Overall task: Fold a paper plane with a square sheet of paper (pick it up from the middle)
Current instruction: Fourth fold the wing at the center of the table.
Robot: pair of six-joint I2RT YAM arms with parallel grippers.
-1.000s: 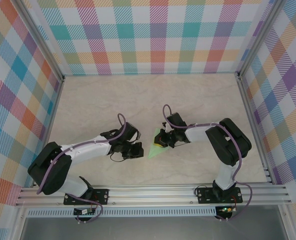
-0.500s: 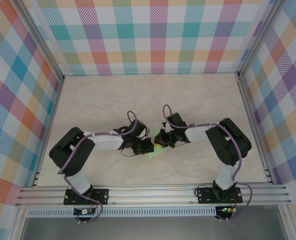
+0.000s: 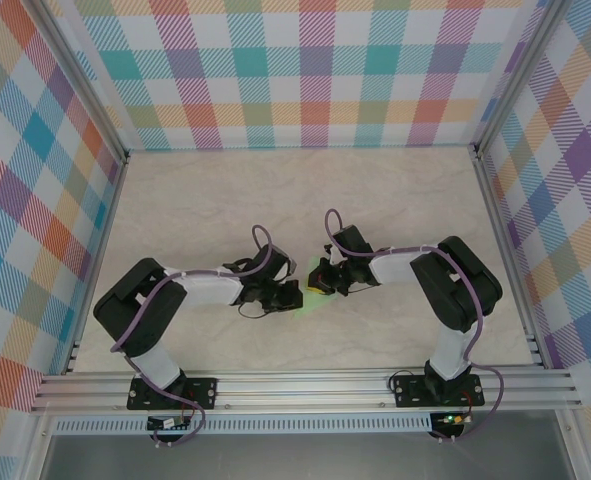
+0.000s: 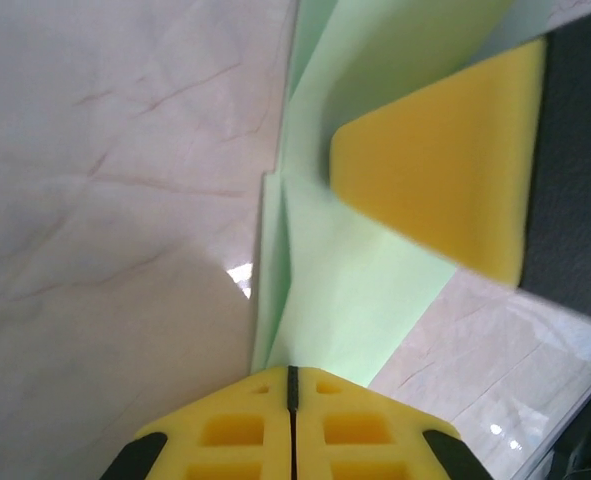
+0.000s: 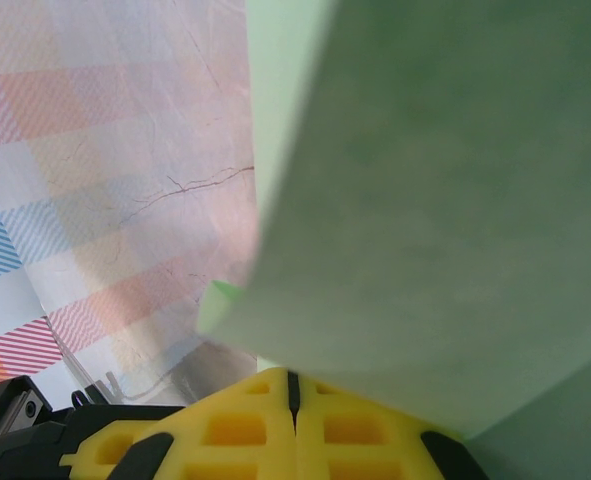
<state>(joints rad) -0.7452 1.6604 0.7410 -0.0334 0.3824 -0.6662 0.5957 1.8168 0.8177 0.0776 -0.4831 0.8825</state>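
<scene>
While closed, both jaws seemingly press on the paper [image 4: 345, 290].

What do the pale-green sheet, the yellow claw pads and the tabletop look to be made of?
Pale-green folded sheet: thin paper, matte; it holds sharp creases and shows layered edges.
Yellow claw pads: likely moulded foam or soft rubber, matte; square recesses show in the face.
Beige tabletop: marble look, probably laminate or print, slightly glossy; thin veins and a small glint show.
</scene>
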